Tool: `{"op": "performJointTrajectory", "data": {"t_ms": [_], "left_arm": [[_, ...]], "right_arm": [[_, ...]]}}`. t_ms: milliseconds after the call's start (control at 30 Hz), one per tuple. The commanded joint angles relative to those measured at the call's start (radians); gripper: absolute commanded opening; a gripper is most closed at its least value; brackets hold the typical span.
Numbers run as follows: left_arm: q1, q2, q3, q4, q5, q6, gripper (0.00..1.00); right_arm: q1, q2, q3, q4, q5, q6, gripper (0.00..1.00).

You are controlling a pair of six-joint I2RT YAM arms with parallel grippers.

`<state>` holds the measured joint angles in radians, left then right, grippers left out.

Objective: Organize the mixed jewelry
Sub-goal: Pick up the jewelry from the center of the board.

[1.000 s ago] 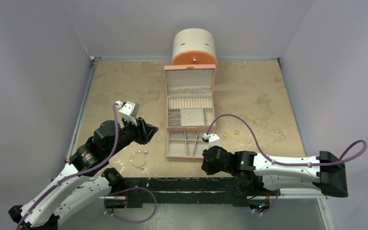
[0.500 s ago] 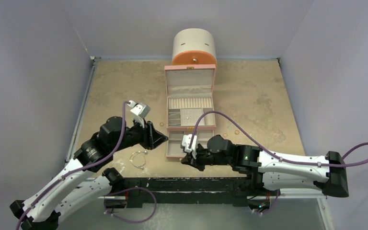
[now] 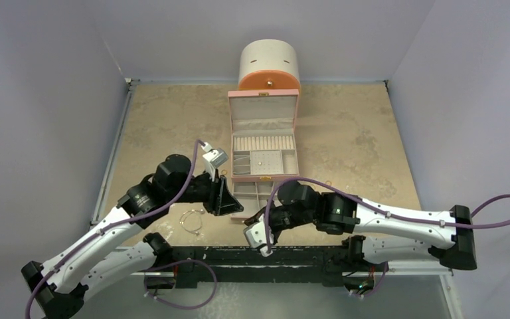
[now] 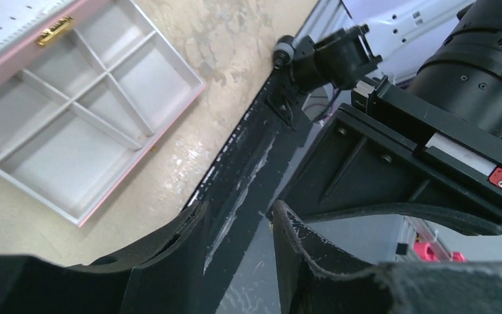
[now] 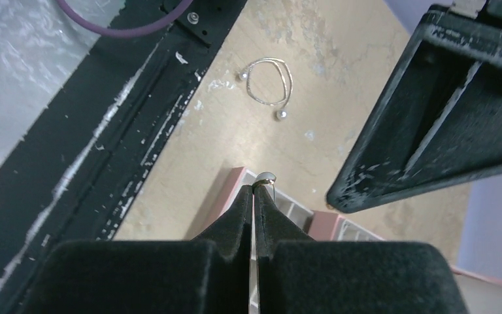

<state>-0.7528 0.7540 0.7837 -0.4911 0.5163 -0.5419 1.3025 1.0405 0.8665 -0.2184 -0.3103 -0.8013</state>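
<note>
Okay, delta vs a second ago: my left gripper [image 4: 238,210] was parked well left of the pink jewelry box [image 3: 263,95]. Now it sits just beside the left side of the pulled-out drawer [image 4: 108,75]. My right gripper [image 5: 255,191] was over the drawer's right end with its camera block on top. Now it has swung round to the drawer's near side, wrist rolled so the camera block faces the black rail [image 5: 104,150]. Both heads are close together there. The wire bangle [image 3: 191,220] hasn't moved: on the table [image 3: 372,146], left of the drawer, near the rail.

Left fingers: spread, nothing between them. Right fingers: pressed together, pinching a tiny metal piece [image 5: 265,176] at the very tips. It looks like a small shiny ball on a thin wire.

View split:
- **Top view:** layout only. It shows the box with its lid up, the round cabinet [image 3: 269,63] behind it, and both arms converging. Too coarse to resolve the pinch or the piece.
- **Right wrist view:** shows the piece, the drawer's pink corner right under the tips, and the bangle beyond with a bead at each end. My left gripper's flank fills the right side.
- **Left wrist view:** shows the drawer's grey dividers and gold pull [image 4: 55,31], the rail beyond my fingers, and the right arm's wrist close at upper right.
</note>
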Motion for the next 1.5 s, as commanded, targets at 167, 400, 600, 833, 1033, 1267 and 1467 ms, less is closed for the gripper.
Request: {"op": "performJointTrajectory", "data": {"t_ms": [167,400,600,833,1033,1267,1467], "left_arm": [[0.006,0.031,0.004,0.066,0.157,-0.029,0.40],[0.007,0.064,-0.014,0.063,0.179,-0.031,0.41],[0.007,0.083,-0.019,0.062,0.191,-0.034,0.40],[0.007,0.072,-0.036,0.085,0.211,-0.059,0.39],[0.007,0.050,-0.048,0.084,0.216,-0.064,0.37],[0.006,0.035,-0.053,0.096,0.231,-0.080,0.35],[0.007,0.034,-0.059,0.115,0.243,-0.096,0.31]], "right_arm": [[0.004,0.055,0.117,-0.119,-0.003,-0.257,0.00],[0.004,0.052,0.118,-0.117,-0.001,-0.318,0.00],[0.004,0.047,0.120,-0.115,0.026,-0.345,0.00],[0.004,0.045,0.098,-0.086,0.054,-0.327,0.00],[0.004,0.019,0.055,-0.020,0.045,-0.286,0.00],[0.004,0.012,0.038,0.014,0.043,-0.258,0.00],[0.004,0.018,0.037,0.021,0.046,-0.248,0.00]]}}
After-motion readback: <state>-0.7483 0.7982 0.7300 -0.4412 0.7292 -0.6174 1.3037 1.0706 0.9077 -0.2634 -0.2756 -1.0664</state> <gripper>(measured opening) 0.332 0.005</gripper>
